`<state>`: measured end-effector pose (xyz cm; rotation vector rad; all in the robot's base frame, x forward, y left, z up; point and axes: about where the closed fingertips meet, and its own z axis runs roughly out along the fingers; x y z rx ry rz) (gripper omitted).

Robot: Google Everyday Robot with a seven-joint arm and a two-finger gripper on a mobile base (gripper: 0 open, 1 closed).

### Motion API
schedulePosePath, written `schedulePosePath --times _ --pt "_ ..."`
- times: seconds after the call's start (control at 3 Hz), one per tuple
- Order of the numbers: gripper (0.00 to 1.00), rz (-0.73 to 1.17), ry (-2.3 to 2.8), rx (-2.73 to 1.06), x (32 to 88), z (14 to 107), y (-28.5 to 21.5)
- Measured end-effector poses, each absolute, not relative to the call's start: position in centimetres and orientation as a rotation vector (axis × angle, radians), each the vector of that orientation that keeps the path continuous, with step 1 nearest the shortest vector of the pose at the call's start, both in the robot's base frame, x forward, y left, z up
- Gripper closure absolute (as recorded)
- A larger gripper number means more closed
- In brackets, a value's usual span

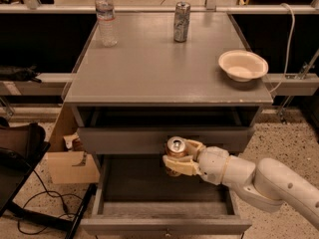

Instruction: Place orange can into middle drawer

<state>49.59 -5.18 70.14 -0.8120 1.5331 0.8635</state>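
Camera view: looks down on a grey table (159,68) with two drawers below its top.
Gripper: the gripper (175,157) is at the end of a white arm (259,180) that reaches in from the lower right. It is in front of the upper drawer front (124,139) and above the open drawer.
Fingers: the tan fingers (172,163) are clamped around the can, one on each side.
Orange can: the orange can (175,146) is held upright in the gripper, silver top facing up. It is above the back part of the drawer and clear of the drawer floor.
Middle drawer: the middle drawer (144,190) is pulled out toward the camera, showing a dark floor and a low front panel.
Table top: a clear water bottle (105,16) stands at the back left. A tall silver can (182,22) stands at the back centre, and a pale bowl (242,65) sits near the right edge.
Floor: a cardboard box (70,163) sits left of the drawers on speckled flooring.
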Motion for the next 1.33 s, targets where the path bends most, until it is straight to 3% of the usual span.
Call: schedulePosePath --times 1.33 --pt "1.00 1.024 1.455 -1.050 53.2 53.7 -2.1"
